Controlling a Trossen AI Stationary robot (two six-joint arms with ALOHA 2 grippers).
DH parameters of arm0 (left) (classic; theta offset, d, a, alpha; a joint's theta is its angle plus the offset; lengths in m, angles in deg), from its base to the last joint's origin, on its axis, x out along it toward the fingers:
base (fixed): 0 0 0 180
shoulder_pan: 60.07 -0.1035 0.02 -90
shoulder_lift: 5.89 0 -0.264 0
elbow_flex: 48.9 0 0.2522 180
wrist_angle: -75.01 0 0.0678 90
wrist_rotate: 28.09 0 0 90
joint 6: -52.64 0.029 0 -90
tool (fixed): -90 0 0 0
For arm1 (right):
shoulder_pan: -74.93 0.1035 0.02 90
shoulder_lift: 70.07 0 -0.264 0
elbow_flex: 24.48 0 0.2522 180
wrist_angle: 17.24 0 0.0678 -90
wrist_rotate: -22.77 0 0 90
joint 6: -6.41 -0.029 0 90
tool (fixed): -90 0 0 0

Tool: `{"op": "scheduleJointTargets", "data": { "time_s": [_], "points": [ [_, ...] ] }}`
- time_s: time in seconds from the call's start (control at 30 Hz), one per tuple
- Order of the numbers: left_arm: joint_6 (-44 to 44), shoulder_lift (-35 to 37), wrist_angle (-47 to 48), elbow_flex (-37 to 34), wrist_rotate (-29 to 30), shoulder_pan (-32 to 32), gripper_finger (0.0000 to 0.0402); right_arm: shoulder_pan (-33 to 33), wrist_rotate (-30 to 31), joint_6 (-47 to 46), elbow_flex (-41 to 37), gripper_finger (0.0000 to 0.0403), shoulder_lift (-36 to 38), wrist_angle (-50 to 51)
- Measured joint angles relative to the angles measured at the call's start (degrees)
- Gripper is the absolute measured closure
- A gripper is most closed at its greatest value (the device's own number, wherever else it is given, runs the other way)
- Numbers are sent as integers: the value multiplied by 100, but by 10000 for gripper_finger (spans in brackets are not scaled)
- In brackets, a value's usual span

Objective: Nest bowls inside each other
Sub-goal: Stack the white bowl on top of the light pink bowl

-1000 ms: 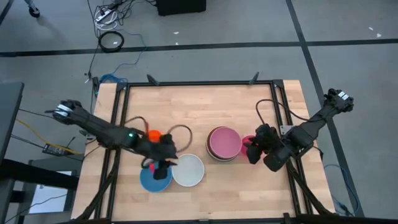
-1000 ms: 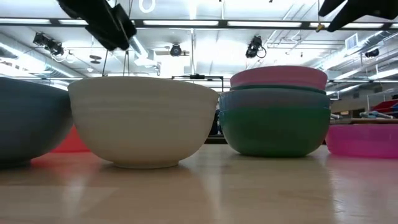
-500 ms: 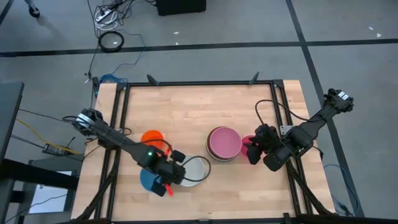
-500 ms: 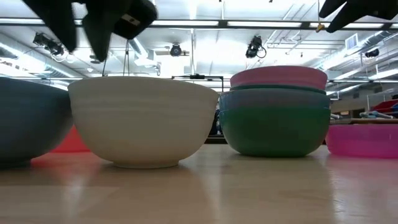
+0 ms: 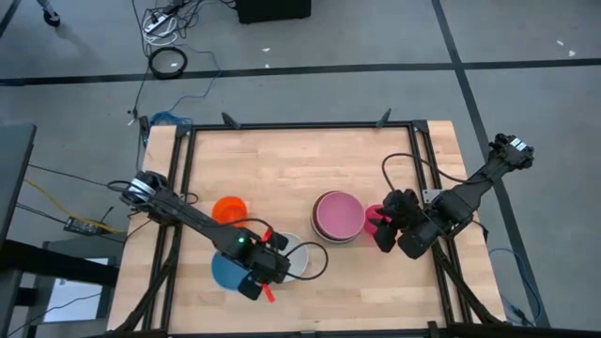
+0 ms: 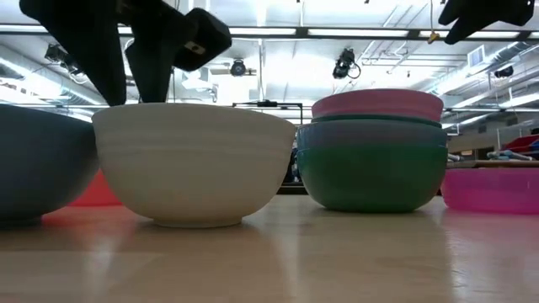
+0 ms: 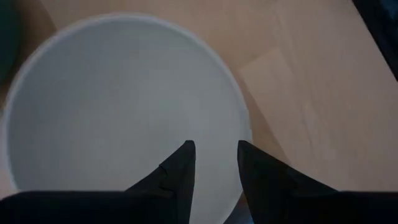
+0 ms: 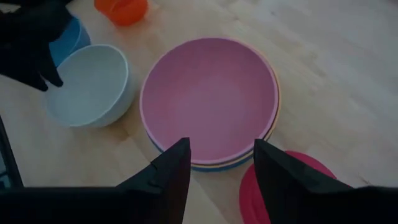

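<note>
A white bowl (image 5: 293, 252) (image 6: 194, 160) stands near the table's front edge. A blue bowl (image 5: 222, 272) is at its left and a small orange bowl (image 5: 229, 208) lies farther back. At centre right is a stack of several bowls with a pink one (image 5: 338, 214) (image 8: 208, 99) on top. A small magenta bowl (image 6: 493, 189) sits at the stack's right. My left gripper (image 5: 268, 269) (image 7: 214, 155) is open and points down over the white bowl's near-left part, its fingertips at rim height. My right gripper (image 5: 383, 230) (image 8: 221, 152) hangs open above the magenta bowl and the stack's right edge.
A black frame (image 5: 300, 126) runs along the table's far edge and down both sides. Bare wood (image 5: 300, 164) lies between the bowls and the far edge. Cables loop off each wrist above the table.
My left gripper has swung from above the orange and blue bowls toward the table's near edge and right. It has come down over the white bowl and rolled about its own axis. No bowl has moved.
</note>
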Motion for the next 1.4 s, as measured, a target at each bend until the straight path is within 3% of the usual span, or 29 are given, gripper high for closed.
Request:
{"op": "scheduleJointTargets", "data": {
  "time_s": [0.23, 0.53, 0.87, 1.13, 1.23, 1.4],
  "points": [
    [-781, -23, 56, 34, -262, 26, 273, 0, -20, 141, 0, 240, 0, 123],
    [-1412, -58, -189, 299, -146, 109, 273, -2, -205, 745, 0, 240, 0, 148],
    [-2252, -581, -682, 297, -63, 114, 273, 13, -431, 1270, 0, 240, -2, 401],
    [-2929, -920, -847, 294, 532, 69, 275, 13, -431, 1321, 0, 240, -2, 607],
    [-3009, -1024, -1016, 294, 542, 59, 301, 13, -430, 1329, 0, 240, -2, 608],
    [-2822, -1008, -1302, 351, 572, 66, 386, 14, -412, 1330, -2, 241, -2, 610]
  ]
}}
